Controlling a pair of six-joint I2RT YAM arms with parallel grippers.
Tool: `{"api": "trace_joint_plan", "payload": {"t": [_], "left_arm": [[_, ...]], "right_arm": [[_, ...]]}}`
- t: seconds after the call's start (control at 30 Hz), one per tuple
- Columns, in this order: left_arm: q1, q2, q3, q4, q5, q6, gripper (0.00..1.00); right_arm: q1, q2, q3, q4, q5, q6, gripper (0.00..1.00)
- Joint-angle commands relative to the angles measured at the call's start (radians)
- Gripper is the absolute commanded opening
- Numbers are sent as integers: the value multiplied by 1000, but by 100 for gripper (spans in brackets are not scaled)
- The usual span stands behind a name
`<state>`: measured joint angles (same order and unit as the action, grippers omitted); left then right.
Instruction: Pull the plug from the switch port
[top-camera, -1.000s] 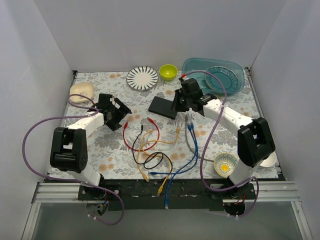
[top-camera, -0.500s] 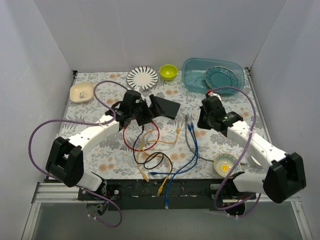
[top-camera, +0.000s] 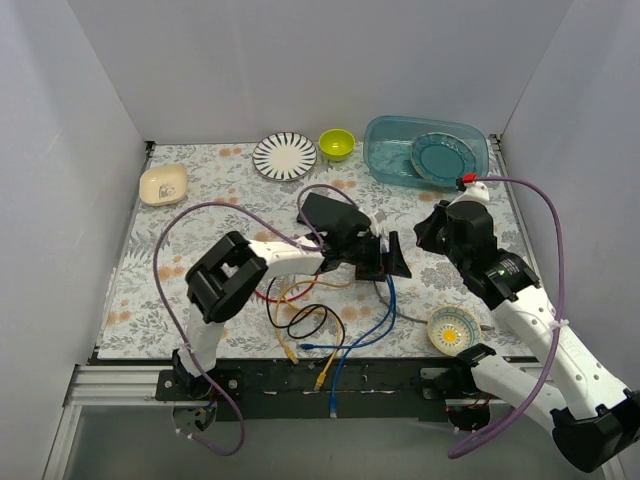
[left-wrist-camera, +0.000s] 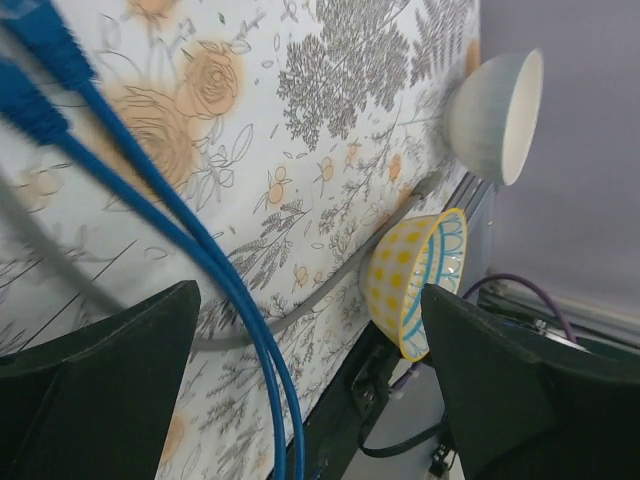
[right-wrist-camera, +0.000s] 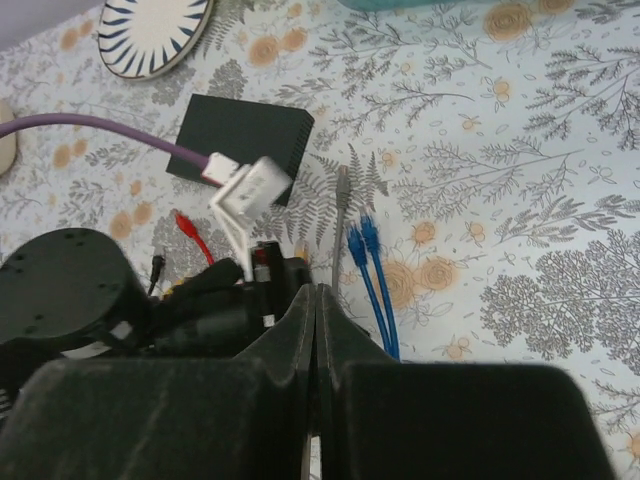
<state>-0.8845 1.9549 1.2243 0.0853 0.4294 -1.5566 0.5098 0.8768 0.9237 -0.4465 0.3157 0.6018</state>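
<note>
The flat matte-black rectangular switch (right-wrist-camera: 240, 140) is lying mid-back on the floral-patterned surface (top-camera: 200, 190). The thin grey cable (right-wrist-camera: 342, 215) is ending near its edge but apart from it, so the plug is probably out already. The left arm (top-camera: 285, 258) is reaching across the loose blue cables (left-wrist-camera: 170, 230), jaws spread wide and grasping nothing. The right arm (top-camera: 520, 300) is hovering aside, jaws clenched empty, likely giving room.
</note>
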Motion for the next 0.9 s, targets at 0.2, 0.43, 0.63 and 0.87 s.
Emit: {"api": "trace_joint_plan", "payload": {"t": [0.2,0.43,0.63,0.87], "left_arm": [[-143,217,219,-152,-72,75,89],[-142,225,213,-527,-361,107,42],[-137,159,81,-880,-722,11,0],[27,-135,-302,-943,-666,-172,0]], "right_arm": [[-4,-101,-29,-98,56,-8,1],[-4,-101,-65,-100,48,0,1],[-4,-96,-106,-60,28,12,1],[-5,-108,-158,-31,19,16,1]]}}
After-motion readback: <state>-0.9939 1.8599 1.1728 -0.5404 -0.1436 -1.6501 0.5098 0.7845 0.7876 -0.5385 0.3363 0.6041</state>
